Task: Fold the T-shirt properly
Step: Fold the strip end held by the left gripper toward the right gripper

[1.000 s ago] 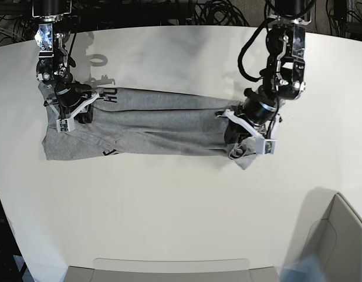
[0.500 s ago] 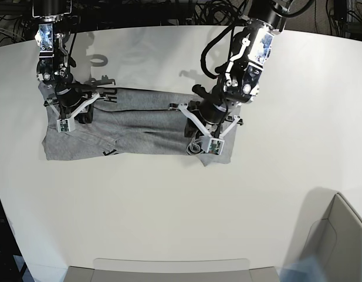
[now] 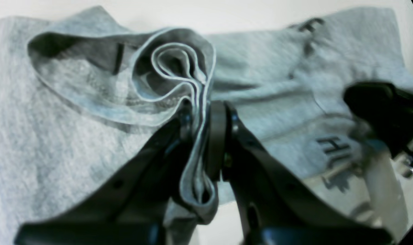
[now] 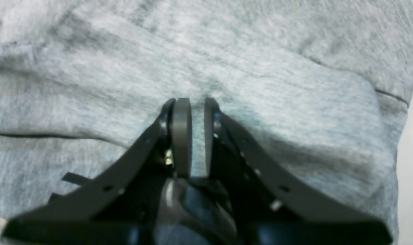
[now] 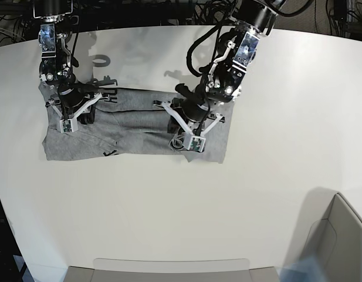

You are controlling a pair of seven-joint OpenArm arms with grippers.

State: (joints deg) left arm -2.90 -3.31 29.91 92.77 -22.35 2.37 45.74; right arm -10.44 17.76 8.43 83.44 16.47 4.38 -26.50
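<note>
T-shirt (image 5: 139, 126) lay across the far-left part of the white worktop (image 5: 186, 211), both arms on it.

Worktop was matte white and curved at its far edge; black cables hung in a dark strip behind it. A grey box corner (image 5: 339, 235) stood at the near right, and a pale tray edge (image 5: 169, 264) at the near side. Left end effector (image 3: 201, 117) was nearly closed, pinching a bunched, rolled fold of grey cloth lifted over the flat part of the shirt, black lettering beside it. Right end effector (image 4: 192, 112) was narrowly parted, with a ridge of cloth between its tips, pressed at the shirt's other end.
</note>
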